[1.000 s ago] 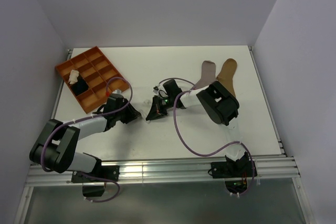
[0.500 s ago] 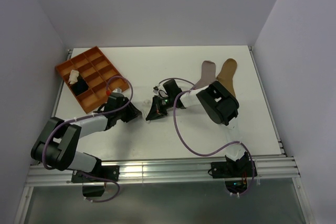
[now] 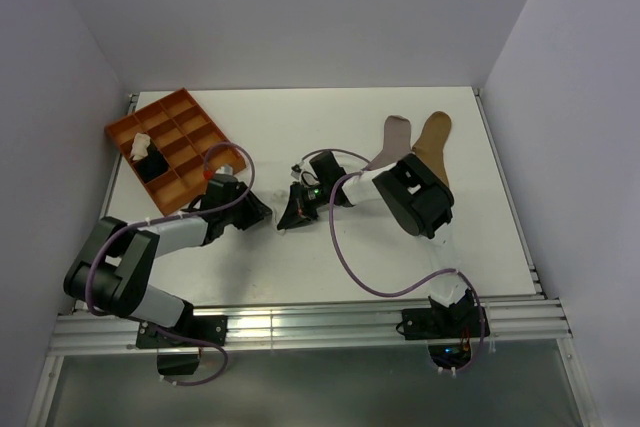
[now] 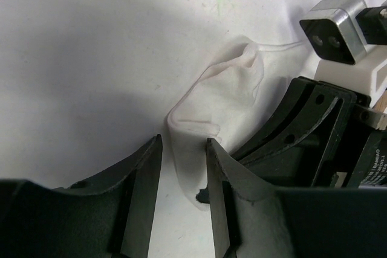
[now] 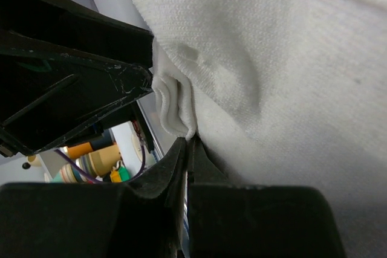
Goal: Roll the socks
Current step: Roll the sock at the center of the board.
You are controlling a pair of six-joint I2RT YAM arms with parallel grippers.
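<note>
Two grippers meet over the white sock (image 4: pixel 225 92), which lies crumpled on the bench (image 3: pixel 300 127) at mid-width, toward the near side. Of these, the right gripper (image 5: pixel 188 149) is clamped tight on a folded edge of the sock. The left gripper (image 4: pixel 181 167) stands narrowly parted with nothing pinched. The sock's loose end lies just ahead of its fingertips, its length running rightward to the other gripper. Since a second ago the left gripper has edged right, closer in, while the right gripper has stayed put.

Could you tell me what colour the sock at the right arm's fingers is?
The sock is plain white, clearest in the right wrist view.
</note>
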